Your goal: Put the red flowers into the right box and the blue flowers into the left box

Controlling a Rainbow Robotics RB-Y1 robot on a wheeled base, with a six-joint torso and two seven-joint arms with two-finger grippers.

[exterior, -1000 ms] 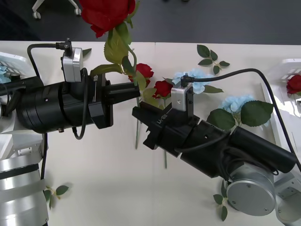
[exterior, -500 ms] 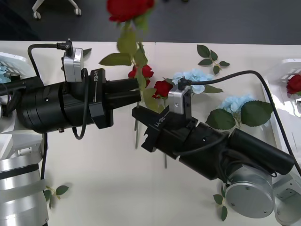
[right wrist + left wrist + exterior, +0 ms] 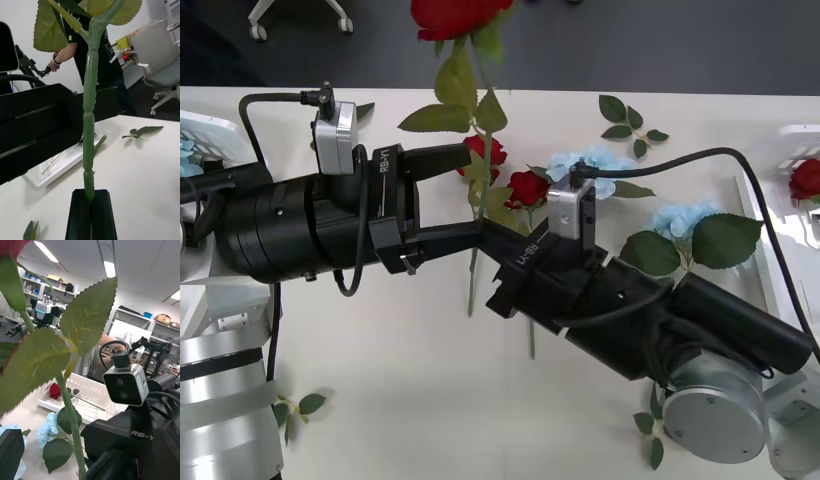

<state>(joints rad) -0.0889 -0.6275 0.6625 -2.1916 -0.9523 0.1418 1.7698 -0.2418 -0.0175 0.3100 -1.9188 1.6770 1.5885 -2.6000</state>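
Handover of a red rose above the tabletop

The right end effector is clamped on the lower stem of an upright red rose, stem running straight up from its fingers. The left end effector stands spread, one finger on each side of the stem, not gripping. The right box, already holding one rose, lies far to the right, nearer the right arm; the stem must tip sideways to lie in it.

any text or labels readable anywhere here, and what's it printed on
"RB-Y", cut off at the housing's edge: white lettering on the right arm's black wrist housing, left wrist view.
White lettering on the left gripper's mounting plate: too small to read surely.
White lettering on the right gripper's mounting plate: likewise unreadable.
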